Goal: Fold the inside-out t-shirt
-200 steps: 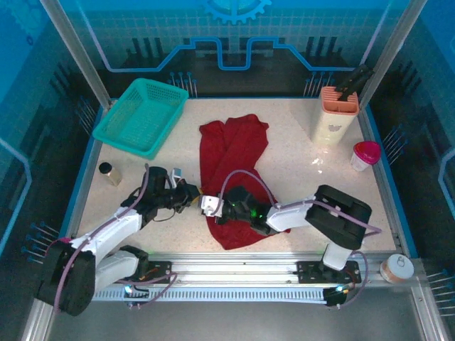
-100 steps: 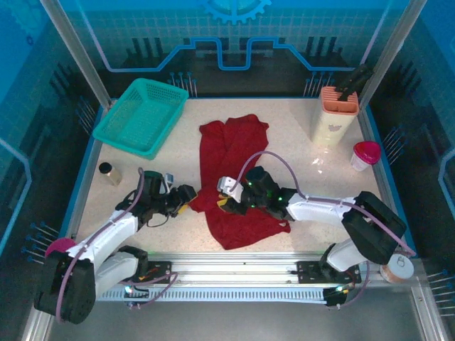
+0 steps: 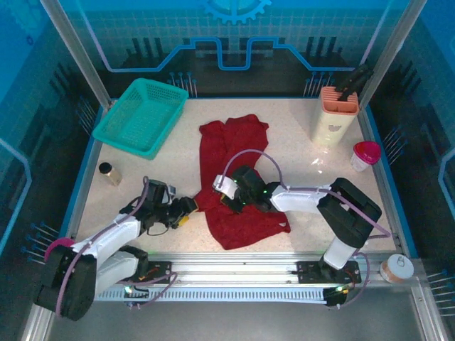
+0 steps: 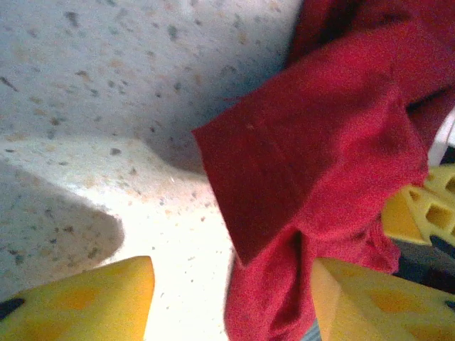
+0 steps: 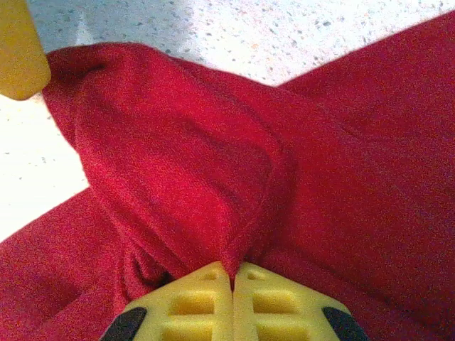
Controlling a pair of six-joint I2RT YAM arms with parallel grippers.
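Both arms (image 3: 302, 201) are white with black joints, lilac cables (image 3: 245, 153) and yellow grid-moulded pincer fingers (image 5: 206, 302).

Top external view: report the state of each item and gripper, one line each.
Dark red cloth t-shirt: rumpled, lying flat, one fold pinched up.
Right gripper: shut on the t-shirt.
Left gripper: open around the shirt's edge.
Teal plastic basket: upright, empty.
Pink-lidded white cup: upright, lid on.
Orange-topped cream holder: upright, dark tool inside.

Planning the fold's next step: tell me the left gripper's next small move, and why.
Probably close the left gripper: its jaws stand open with an edge of the t-shirt between them, while the right gripper is shut on a fold.
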